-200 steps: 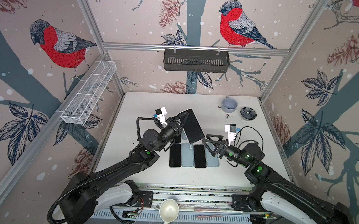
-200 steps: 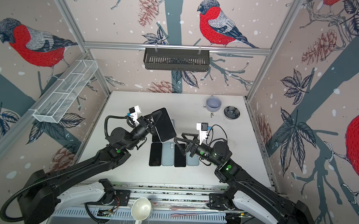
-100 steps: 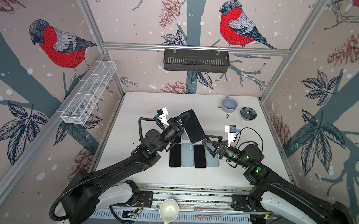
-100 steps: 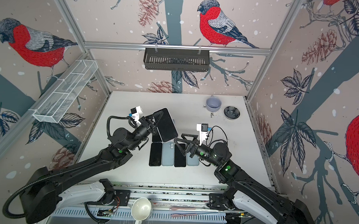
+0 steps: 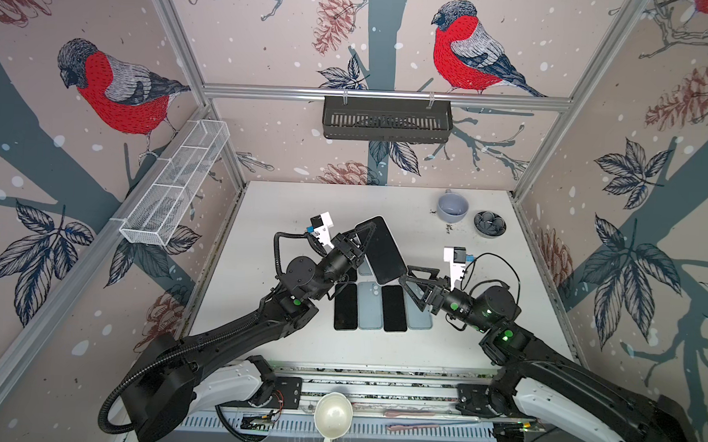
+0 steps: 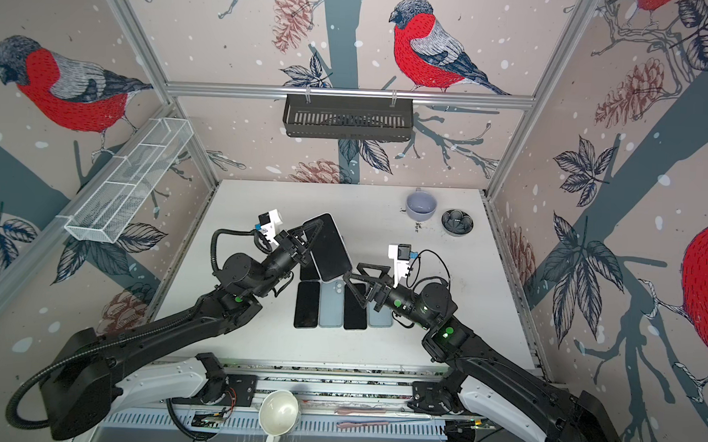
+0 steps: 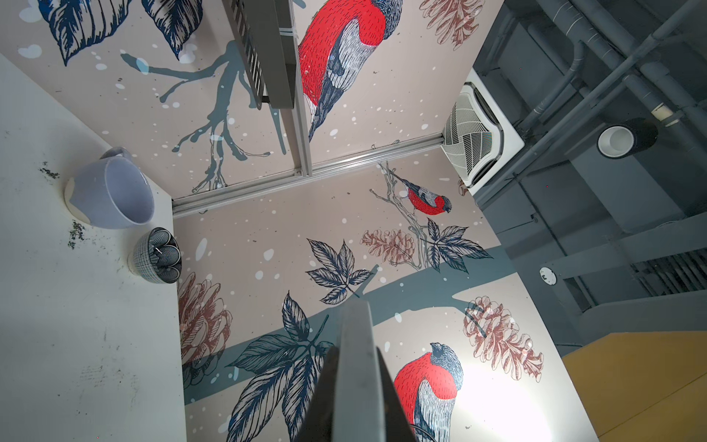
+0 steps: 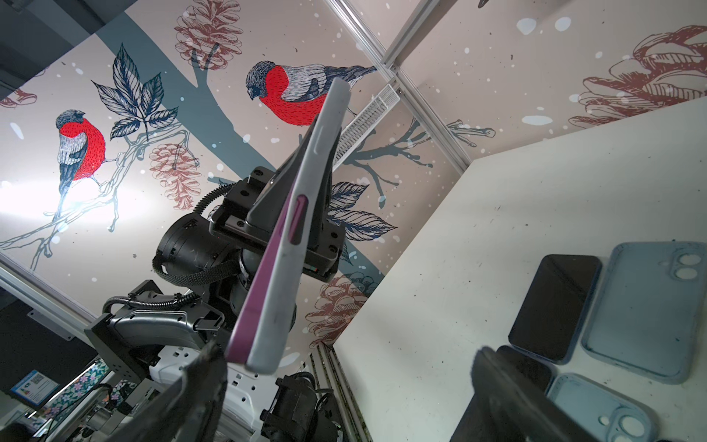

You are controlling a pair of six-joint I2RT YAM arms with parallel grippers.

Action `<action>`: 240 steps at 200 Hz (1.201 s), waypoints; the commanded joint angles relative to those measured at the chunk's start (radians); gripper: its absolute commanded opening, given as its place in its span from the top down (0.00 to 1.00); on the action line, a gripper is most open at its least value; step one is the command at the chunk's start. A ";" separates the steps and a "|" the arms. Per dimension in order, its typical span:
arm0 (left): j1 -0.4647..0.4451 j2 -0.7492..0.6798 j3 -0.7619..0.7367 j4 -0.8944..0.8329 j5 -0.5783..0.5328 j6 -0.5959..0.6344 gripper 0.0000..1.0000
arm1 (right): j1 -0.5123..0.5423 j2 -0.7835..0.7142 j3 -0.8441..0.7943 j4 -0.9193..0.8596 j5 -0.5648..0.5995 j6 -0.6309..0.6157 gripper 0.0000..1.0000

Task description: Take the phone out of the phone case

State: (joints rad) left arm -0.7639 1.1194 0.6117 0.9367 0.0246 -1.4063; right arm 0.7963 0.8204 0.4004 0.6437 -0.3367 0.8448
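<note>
While left pincer [image 5: 363,236] clenches slab-flat phone [image 5: 384,250] in matte grey case [image 8: 291,268], right pincer [image 5: 407,285] released.

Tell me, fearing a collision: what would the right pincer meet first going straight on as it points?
Probably the nearest corner of the grey-cased phone with a magenta edge, held aloft in the left pincer: the right wrist view shows that corner ahead of the open right pincer. Depth is unclear.

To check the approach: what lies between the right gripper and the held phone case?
Nothing: the right wrist view shows the phone case close before the open right gripper, no object between.
</note>
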 commanded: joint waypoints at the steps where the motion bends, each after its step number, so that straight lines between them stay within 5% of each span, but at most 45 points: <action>1: -0.004 -0.011 0.004 0.123 0.008 -0.014 1.00 | 0.001 0.004 -0.005 0.019 0.014 0.009 0.01; 240: -0.019 0.021 -0.028 0.196 0.047 -0.010 1.00 | -0.030 0.030 0.007 0.080 -0.020 0.046 0.03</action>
State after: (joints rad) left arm -0.7753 1.1339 0.5869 1.0214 0.0273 -1.4090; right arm 0.7742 0.8471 0.3954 0.6636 -0.3531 0.8661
